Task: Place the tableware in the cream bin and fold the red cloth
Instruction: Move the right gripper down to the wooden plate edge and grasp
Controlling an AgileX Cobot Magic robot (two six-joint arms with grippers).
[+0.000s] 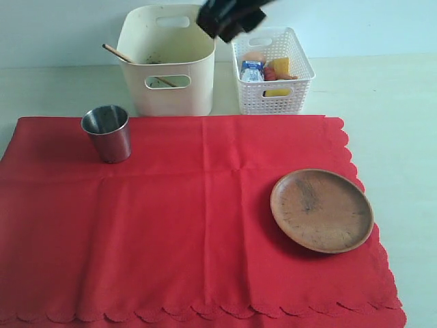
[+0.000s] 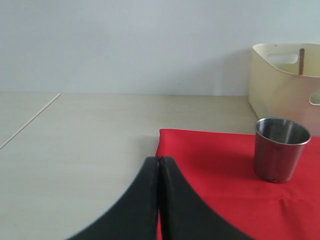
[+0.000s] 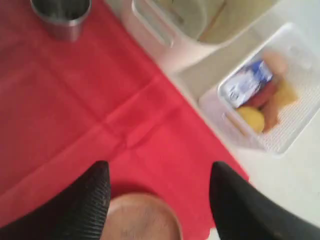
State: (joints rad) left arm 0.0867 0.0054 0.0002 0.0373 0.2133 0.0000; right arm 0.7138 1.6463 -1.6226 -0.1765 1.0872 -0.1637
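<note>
The red cloth (image 1: 184,219) lies spread flat on the table. On it stand a steel cup (image 1: 106,132) at the back left and a round brown plate (image 1: 321,210) at the right. The cream bin (image 1: 166,61) stands behind the cloth, with a wooden stick (image 1: 117,52) leaning out over its rim. My right gripper (image 3: 159,172) is open and empty, high above the cloth, with the plate (image 3: 142,217) below its fingers. In the exterior view only its dark arm (image 1: 231,17) shows at the top. My left gripper (image 2: 158,160) is shut and empty, well above the table by the cloth's (image 2: 225,160) left edge, apart from the cup (image 2: 280,148).
A white lattice basket (image 1: 272,68) with a milk carton (image 1: 252,70), a lemon and other food stands right of the bin. Bare pale table (image 1: 403,137) surrounds the cloth. A wall rises behind the bin (image 2: 285,80).
</note>
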